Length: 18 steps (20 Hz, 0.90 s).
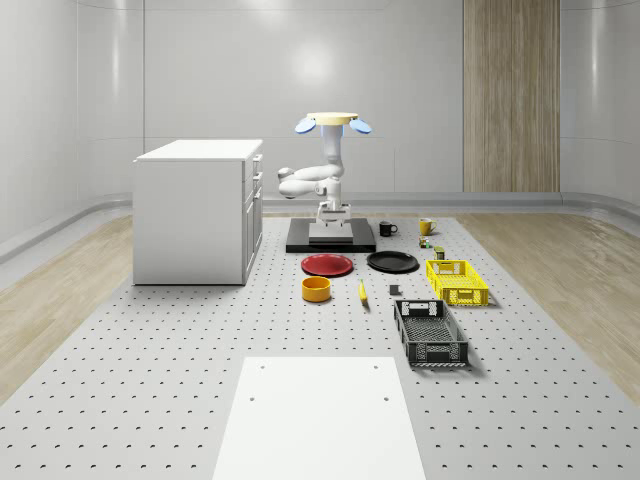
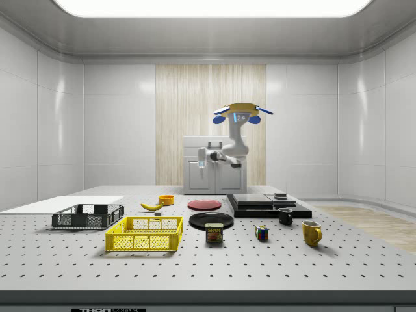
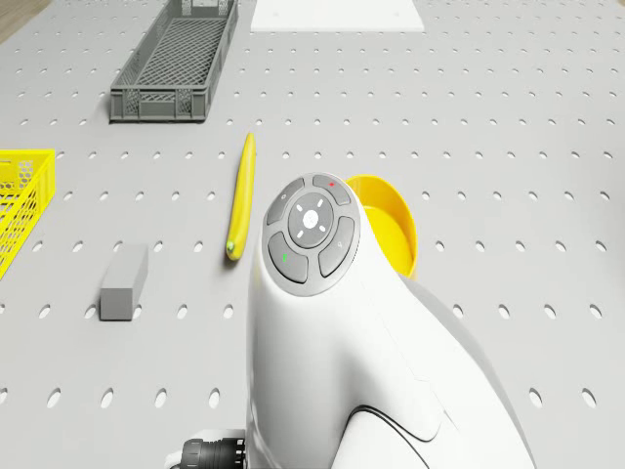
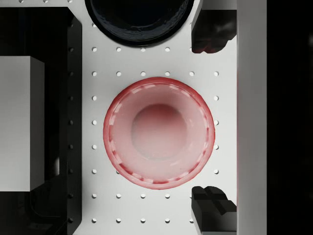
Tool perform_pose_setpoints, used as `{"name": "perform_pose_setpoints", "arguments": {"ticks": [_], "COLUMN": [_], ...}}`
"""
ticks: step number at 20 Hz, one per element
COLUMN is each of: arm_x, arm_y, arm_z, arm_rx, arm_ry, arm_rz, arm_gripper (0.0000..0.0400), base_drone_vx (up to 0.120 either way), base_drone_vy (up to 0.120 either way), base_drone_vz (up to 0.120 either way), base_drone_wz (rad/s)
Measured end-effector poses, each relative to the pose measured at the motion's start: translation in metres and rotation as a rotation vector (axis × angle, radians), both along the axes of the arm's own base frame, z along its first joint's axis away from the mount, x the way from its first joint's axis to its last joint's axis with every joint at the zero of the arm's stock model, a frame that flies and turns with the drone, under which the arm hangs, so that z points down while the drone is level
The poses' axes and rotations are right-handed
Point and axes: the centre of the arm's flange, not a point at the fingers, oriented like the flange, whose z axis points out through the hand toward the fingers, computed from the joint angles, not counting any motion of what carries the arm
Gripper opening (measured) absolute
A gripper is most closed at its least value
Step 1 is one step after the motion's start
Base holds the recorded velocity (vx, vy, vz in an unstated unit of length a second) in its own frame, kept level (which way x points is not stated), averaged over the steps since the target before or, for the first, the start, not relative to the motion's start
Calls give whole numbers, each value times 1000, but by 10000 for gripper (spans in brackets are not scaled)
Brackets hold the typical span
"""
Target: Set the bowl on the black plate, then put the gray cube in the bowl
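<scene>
1. Whole-scene view: the drone (image 1: 332, 122) hovers above the black platform (image 1: 331, 237) beside the white cabinet (image 1: 200, 210). The arm hangs below it with the gripper (image 1: 330, 220) pointing down, in the air and touching nothing. The bowl (image 1: 316, 289) sits on the table (image 1: 150, 380), just in front of the red plate (image 1: 327, 264). The black plate (image 1: 392, 262) lies beside the red one, bare on top. The gray cube (image 1: 395, 291) lies on the table between the banana (image 1: 362, 292) and the yellow crate (image 1: 456, 282), with the gray crate (image 1: 430, 332) nearer the camera.

2. Side view: the gripper (image 2: 203, 162) hangs well above the table, apart from the bowl (image 2: 166, 199) (I cannot tell the finger gap from here). The black plate (image 2: 211, 220) carries nothing.

3. Drone view: the arm (image 3: 312, 234) hides part of the bowl (image 3: 395, 230), and the part of its yellow inside that shows is bare. The gray cube (image 3: 124, 283) lies flat near the banana (image 3: 242, 195). The gray crate (image 3: 176, 59) shows its bare mesh floor.

4. Wrist view: the fingertips (image 4: 212, 205) stand wide apart, so the gripper (image 4: 211, 118) is released and grasps nothing. The red plate (image 4: 159, 132) lies below, and the black plate (image 4: 139, 19) is just beyond it.
</scene>
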Motion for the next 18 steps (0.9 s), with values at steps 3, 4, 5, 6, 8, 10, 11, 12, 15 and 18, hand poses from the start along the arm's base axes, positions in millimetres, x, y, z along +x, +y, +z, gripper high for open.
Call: {"name": "perform_pose_setpoints", "arguments": {"ticks": [3,4,5,6,8,10,11,12,15,18], "arm_x": [0,0,0,0,0,0,0,0,0,0], "arm_y": [0,0,0,0,0,0,0,0,0,0], "arm_z": [0,0,0,0,0,0,0,0,0,0], "arm_rx": [0,0,0,0,0,0,0,0,0,0], "arm_ry": [0,0,0,0,0,0,0,0,0,0], "arm_rz": [0,0,0,0,0,0,0,0,0,0], "arm_gripper": [400,400,400,400,400,400,400,400,400,400], "base_drone_vx": [120,120,120,120,120,120,120,120,120,120], "base_drone_vy": [0,0,0,0,0,0,0,0,0,0], "base_drone_vz": [-120,-120,-120,-120,-120,-80,0,0,0,0], "base_drone_wz": [0,0,0,0,0,0,0,0,0,0]}}
